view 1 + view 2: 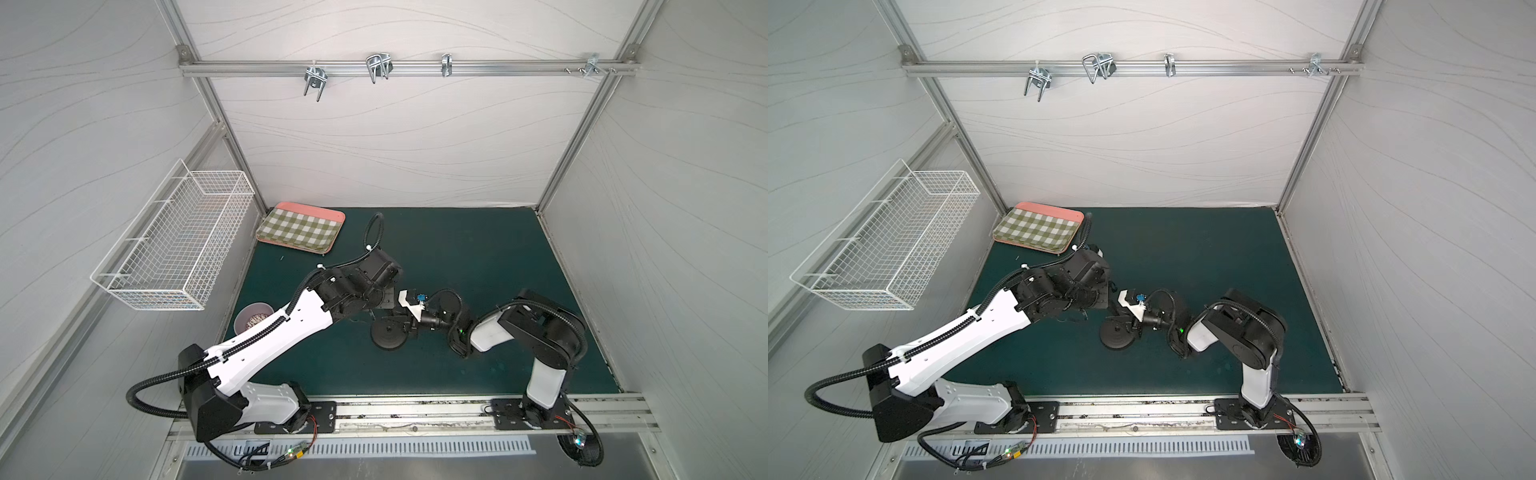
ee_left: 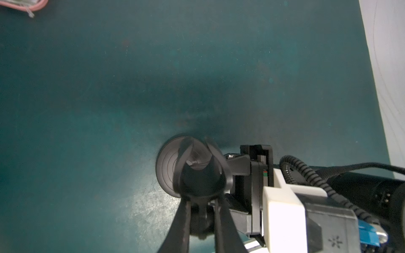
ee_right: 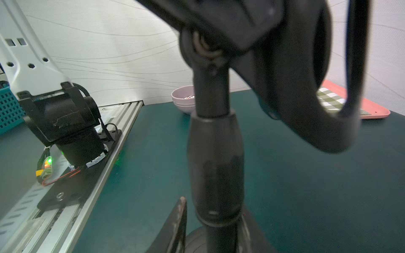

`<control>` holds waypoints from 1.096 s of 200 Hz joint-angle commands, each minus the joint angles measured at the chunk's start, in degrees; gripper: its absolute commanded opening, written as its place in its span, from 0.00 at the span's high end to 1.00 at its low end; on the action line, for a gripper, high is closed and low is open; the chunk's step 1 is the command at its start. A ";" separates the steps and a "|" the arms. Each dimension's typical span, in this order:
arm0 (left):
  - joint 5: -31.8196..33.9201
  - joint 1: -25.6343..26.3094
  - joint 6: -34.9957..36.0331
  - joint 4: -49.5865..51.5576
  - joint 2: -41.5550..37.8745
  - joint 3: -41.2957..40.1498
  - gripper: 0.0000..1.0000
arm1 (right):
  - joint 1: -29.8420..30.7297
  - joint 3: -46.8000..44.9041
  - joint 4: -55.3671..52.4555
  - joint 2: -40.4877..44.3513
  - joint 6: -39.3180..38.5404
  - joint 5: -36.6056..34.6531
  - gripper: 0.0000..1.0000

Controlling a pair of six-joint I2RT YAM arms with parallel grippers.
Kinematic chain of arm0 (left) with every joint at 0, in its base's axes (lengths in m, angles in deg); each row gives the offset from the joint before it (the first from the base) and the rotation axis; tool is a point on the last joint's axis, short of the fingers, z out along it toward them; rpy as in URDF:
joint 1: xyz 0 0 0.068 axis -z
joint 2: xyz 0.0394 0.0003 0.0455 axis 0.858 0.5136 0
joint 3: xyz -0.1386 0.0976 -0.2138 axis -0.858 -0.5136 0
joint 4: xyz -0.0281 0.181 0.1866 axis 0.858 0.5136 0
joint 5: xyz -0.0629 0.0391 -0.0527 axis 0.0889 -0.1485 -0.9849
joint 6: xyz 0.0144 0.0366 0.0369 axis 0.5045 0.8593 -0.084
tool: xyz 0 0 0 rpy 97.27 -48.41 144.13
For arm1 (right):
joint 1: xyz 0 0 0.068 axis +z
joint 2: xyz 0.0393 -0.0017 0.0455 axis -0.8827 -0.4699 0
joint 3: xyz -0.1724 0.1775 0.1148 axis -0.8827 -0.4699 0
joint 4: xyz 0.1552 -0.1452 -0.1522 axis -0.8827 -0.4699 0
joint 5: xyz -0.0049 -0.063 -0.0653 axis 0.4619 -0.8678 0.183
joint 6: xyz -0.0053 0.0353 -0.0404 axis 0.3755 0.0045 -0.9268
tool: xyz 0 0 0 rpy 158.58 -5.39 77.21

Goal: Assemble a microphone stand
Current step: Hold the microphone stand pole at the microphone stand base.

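- Two parts together — matte-black microphone stand (image 1: 388, 332) upright mid-mat, rod (image 3: 215, 153) on round base (image 1: 1117, 338).
- Left claw (image 2: 200, 197) is up at its clip; right claw (image 3: 213, 216) straddles the rod — grip unclear.
- Dark-green mat (image 1: 478, 257) open all round.

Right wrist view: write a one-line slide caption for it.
Rod stands upright over the disc base, clip on top; bowl and checked tray behind.
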 commanded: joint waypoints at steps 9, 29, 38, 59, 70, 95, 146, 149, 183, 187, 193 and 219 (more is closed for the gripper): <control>3.81 1.14 2.24 -0.57 0.58 1.61 0.96 | -0.20 1.25 0.80 -1.42 -0.03 2.93 0.65; 4.25 1.33 2.97 -1.15 0.54 0.99 0.96 | -0.44 1.48 0.80 -2.21 0.27 3.67 0.67; 4.39 1.33 3.39 -0.68 0.80 1.21 0.96 | -0.57 1.56 1.17 -2.65 0.45 3.86 0.67; 4.50 1.41 4.19 -0.65 1.29 0.74 0.95 | -0.78 1.73 2.41 -3.78 0.47 4.04 0.70; 4.29 1.41 4.44 -1.20 1.38 0.33 0.95 | -0.84 1.92 2.82 -4.32 0.49 4.10 0.71; 4.03 1.59 4.82 -1.95 1.70 -0.34 0.95 | -1.00 2.45 3.07 -5.69 0.57 4.60 0.72; 3.67 1.88 5.16 -5.00 1.46 -3.10 0.95 | -1.27 2.63 4.40 -7.09 0.41 4.25 0.74; 3.58 1.90 5.16 -5.10 1.51 -3.12 0.95 | -1.28 2.66 4.33 -7.09 0.40 4.23 0.74; 3.48 1.87 5.52 -4.71 2.50 -2.88 0.95 | -1.50 3.03 4.35 -7.42 0.49 4.29 0.75; 3.52 1.88 5.51 -4.71 2.53 -2.94 0.95 | -1.54 3.09 4.35 -7.43 0.49 4.29 0.75; 3.42 1.90 5.45 -4.86 2.52 -3.01 0.95 | -1.48 3.10 4.34 -7.44 0.58 4.29 0.75; 2.71 1.85 5.35 -4.60 2.78 -2.73 0.95 | -1.53 2.98 4.33 -7.35 0.60 4.38 0.75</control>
